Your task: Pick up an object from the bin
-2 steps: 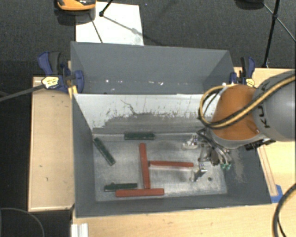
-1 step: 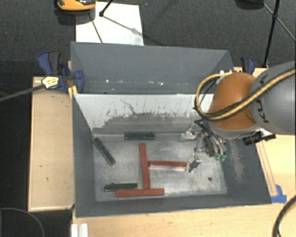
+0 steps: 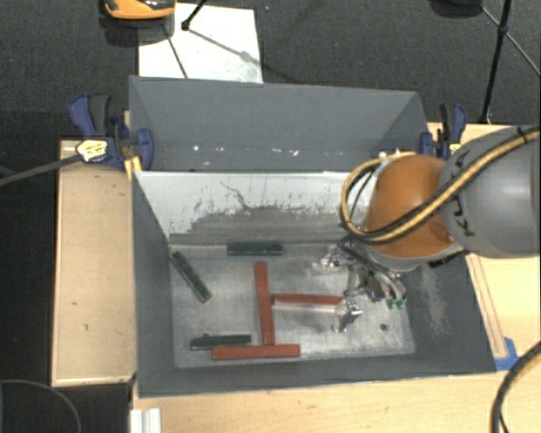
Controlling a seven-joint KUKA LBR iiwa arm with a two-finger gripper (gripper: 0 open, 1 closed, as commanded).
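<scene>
Right of centre on the floor of the bin (image 3: 254,127), the gripper (image 3: 346,308) stands with fingers parted either side of the right end of a short red stick (image 3: 304,299), whose left end meets a longer red stick (image 3: 265,304) running up the frame

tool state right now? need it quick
Tool: open or closed cannot be told; it is down at the right end of the short horizontal red stick.

Floor (image 3: 51,51): dark, textured covering, evenly lit. White sheet (image 3: 215,42) lying at top. Black cable (image 3: 34,172) crossing left. Orange-and-black object (image 3: 139,7) at upper edge.
</scene>
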